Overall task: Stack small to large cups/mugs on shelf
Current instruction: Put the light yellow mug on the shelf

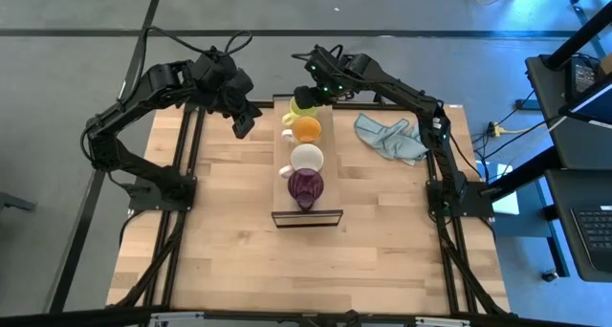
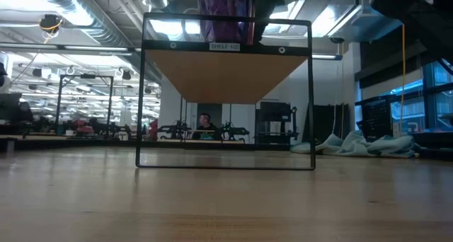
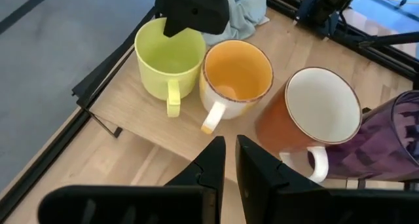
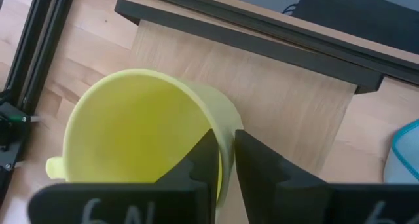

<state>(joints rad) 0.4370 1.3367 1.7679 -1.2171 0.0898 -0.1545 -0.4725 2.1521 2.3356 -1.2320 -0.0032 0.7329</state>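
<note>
Four mugs stand in a row on the shelf (image 1: 330,136), a narrow light-wood board on a dark frame. From the far end they are yellow (image 1: 300,109), orange (image 1: 307,129), white inside (image 1: 307,159) and dark purple (image 1: 306,186). My right gripper (image 1: 310,94) is over the yellow mug (image 4: 131,126) at the far end and shut on its wall. My left gripper (image 1: 243,126) hangs above the table left of the shelf, shut and holding nothing (image 3: 229,162), pointing toward the mugs. My right gripper pinches the yellow mug's wall at the rim (image 4: 227,129), on the side away from the handle (image 4: 55,166). One finger is inside the mug and one outside. The fingers come slanting down from above. The mug stands upright with its base on the shelf's far end (image 3: 157,93).
A crumpled blue-grey cloth (image 1: 392,138) lies on the table right of the shelf. In the low view the shelf's dark frame (image 2: 226,168) stands on the tabletop with the purple mug (image 2: 225,15) on top. Bare tabletop (image 1: 306,270) lies near the front edge.
</note>
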